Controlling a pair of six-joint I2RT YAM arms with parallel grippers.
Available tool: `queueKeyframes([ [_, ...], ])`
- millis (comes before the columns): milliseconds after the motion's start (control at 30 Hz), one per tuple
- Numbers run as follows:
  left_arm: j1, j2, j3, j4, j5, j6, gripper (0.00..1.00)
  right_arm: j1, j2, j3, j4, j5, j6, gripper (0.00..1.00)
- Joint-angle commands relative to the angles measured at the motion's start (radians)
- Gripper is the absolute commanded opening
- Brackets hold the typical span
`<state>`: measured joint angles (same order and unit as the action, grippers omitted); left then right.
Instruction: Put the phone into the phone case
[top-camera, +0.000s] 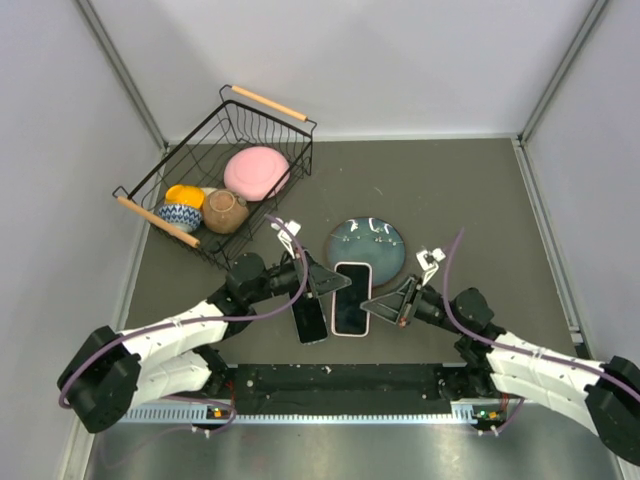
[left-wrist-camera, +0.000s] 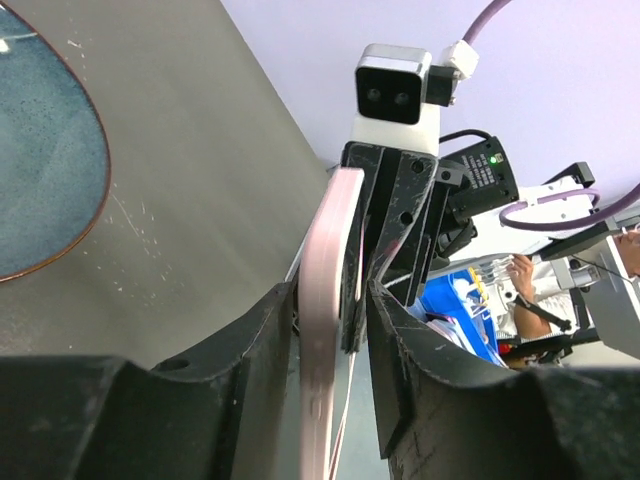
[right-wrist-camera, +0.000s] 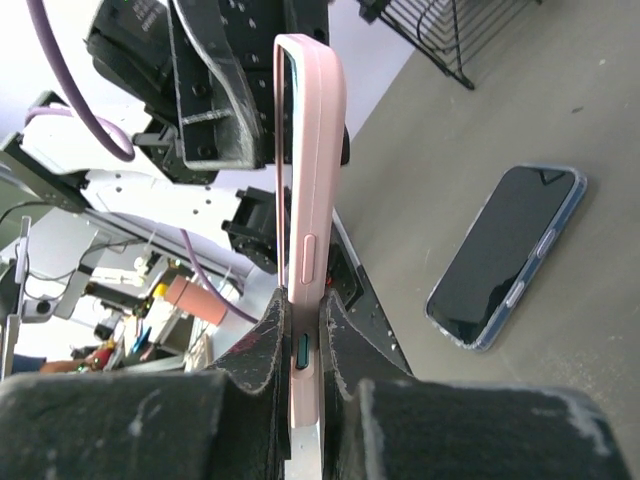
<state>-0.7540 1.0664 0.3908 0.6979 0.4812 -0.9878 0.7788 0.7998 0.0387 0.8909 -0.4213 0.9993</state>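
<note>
Right gripper (right-wrist-camera: 305, 312) jaws pinch the pink phone case (right-wrist-camera: 312, 150); left gripper (left-wrist-camera: 330, 300) jaws straddle it, grip indeterminate. Phone (top-camera: 310, 320) lies at the case's 8 o'clock.

Measured from the pink case (top-camera: 350, 298), bare table (top-camera: 480, 205) is left open from 5 to 6 o'clock. Passage at 12 is blocked by the blue plate (top-camera: 378, 238), at 8 by a flat-lying phone (top-camera: 310, 320), and at 10 to 11 by the dish rack (top-camera: 268, 101).
</note>
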Motion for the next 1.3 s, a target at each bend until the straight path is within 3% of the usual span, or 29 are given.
queueKeyframes([
  [0, 0.002, -0.046, -0.021, -0.003, 0.031, 0.034, 0.40, 0.007, -0.114, -0.053, -0.033, 0.068, -0.007, 0.00],
  [133, 0.001, -0.060, -0.030, -0.055, 0.068, 0.072, 0.38, 0.007, -0.224, -0.007, -0.160, 0.104, -0.034, 0.00],
  [267, 0.001, -0.056, -0.084, 0.027, 0.071, 0.040, 0.36, 0.008, -0.246, -0.002, -0.198, 0.113, -0.039, 0.00],
  [467, -0.001, -0.016, -0.072, 0.028, 0.108, 0.081, 0.22, 0.008, -0.226, -0.031, -0.196, 0.142, -0.037, 0.00],
  [533, -0.001, -0.006, -0.063, 0.005, 0.109, 0.103, 0.12, 0.005, -0.220, -0.033, -0.199, 0.148, -0.051, 0.00],
  [733, -0.016, 0.013, -0.026, -0.097, 0.077, 0.166, 0.00, 0.007, -0.174, -0.033, -0.184, 0.161, -0.050, 0.00],
  [900, -0.030, 0.003, -0.011, -0.147, 0.022, 0.192, 0.00, 0.007, -0.136, -0.033, -0.170, 0.177, -0.038, 0.00],
  [967, -0.037, -0.009, 0.009, -0.248, -0.010, 0.215, 0.00, 0.007, -0.123, -0.033, -0.178, 0.182, -0.034, 0.00],
  [1000, -0.041, -0.014, 0.031, -0.286, -0.039, 0.239, 0.03, 0.007, -0.119, -0.033, -0.197, 0.191, -0.036, 0.00],
  [1067, -0.044, -0.035, 0.049, -0.378, -0.065, 0.258, 0.20, 0.007, -0.113, -0.033, -0.216, 0.196, -0.039, 0.00],
  [1100, -0.044, -0.048, 0.065, -0.405, -0.079, 0.276, 0.33, 0.007, -0.113, -0.028, -0.228, 0.203, -0.050, 0.00],
  [1267, -0.044, -0.178, 0.112, -0.583, -0.217, 0.342, 0.61, 0.007, -0.109, 0.007, -0.358, 0.187, -0.083, 0.00],
])
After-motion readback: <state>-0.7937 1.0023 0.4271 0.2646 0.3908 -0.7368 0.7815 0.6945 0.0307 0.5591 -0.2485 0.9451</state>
